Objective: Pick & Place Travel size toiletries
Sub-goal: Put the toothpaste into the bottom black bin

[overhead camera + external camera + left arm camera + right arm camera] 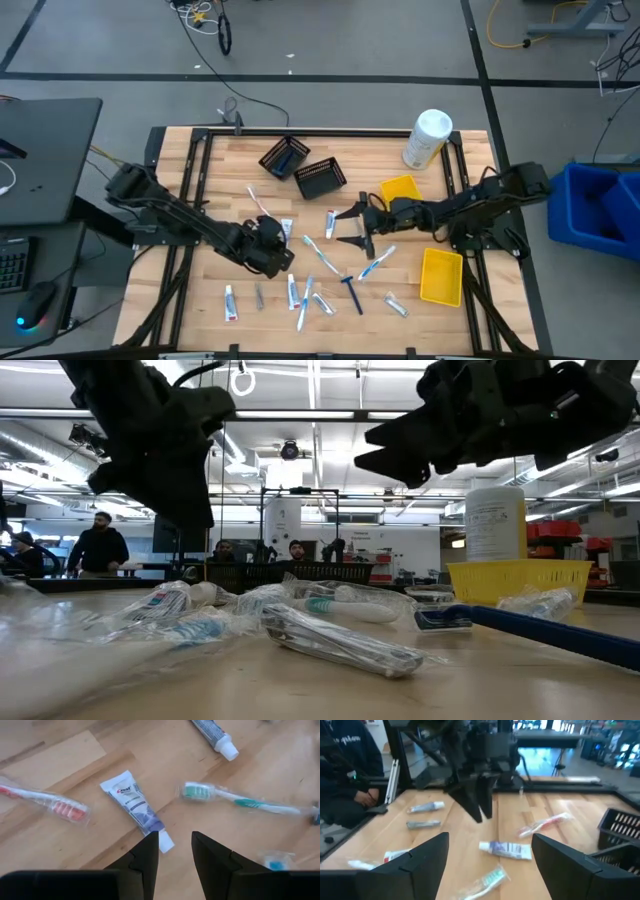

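Note:
Toiletries lie scattered flat on the wooden table. My left gripper (277, 247) (175, 847) hovers open over a white toothpaste tube (136, 806) (287, 231) whose cap end (165, 843) shows between the fingertips. A red-bristled toothbrush (50, 803) and a green toothbrush (240, 803) (320, 252) lie on either side of the tube. My right gripper (351, 227) (490, 847) is wide open above the table, facing the left gripper, with the same tube (506, 849) ahead of it. Both grippers hang clear of the table in the low view: left (190, 500), right (400, 455).
Two black mesh baskets (284, 157) (320, 177) and a white canister (427, 138) stand toward the far edge. Yellow bins (400, 188) (441, 275) sit on the right. More tubes (231, 302), a blue razor (352, 293) and brushes (377, 262) lie toward the near edge. A person's dark sleeve (345, 780) shows beyond the table.

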`<state>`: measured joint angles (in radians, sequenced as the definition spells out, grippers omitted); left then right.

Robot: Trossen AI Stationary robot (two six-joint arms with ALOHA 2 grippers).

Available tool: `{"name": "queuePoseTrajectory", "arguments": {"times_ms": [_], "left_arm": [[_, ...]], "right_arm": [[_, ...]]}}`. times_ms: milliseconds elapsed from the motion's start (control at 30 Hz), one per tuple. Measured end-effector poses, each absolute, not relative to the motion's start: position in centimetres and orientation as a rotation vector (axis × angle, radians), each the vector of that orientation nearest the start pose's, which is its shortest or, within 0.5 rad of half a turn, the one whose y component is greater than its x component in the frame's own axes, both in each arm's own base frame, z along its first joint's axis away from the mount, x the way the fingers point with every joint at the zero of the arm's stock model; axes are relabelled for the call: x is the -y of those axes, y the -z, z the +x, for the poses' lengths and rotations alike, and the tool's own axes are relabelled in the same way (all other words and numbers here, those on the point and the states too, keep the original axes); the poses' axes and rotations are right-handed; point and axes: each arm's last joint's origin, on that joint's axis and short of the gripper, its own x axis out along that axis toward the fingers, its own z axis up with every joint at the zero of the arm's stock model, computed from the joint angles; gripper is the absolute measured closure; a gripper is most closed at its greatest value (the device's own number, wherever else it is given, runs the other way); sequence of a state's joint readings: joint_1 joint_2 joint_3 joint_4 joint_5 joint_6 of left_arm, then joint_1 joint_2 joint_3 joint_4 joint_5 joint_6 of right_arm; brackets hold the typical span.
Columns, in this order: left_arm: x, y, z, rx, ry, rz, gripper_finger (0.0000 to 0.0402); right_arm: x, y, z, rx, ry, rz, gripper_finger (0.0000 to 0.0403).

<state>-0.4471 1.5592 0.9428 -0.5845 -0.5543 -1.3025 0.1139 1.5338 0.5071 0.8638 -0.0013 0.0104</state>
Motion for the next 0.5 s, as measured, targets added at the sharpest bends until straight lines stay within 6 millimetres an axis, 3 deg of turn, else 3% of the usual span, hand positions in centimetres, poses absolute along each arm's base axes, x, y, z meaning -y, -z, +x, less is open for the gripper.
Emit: {"name": "queuePoseTrajectory", "arguments": {"times_ms": [200, 500], "left_arm": [[10.8, -18.6, 26.7, -0.745, -0.751, -0.617, 0.0278], [8.9, -18.6, 27.4, -0.718, -0.825, -0.710, 0.0277]], "right_arm": [[-3.3, -16.5, 28.9, -0.198, -0.111, -0.001, 0.0112], [-3.2, -16.0, 28.9, -0.225, -0.087, -0.005, 0.0096]]}}
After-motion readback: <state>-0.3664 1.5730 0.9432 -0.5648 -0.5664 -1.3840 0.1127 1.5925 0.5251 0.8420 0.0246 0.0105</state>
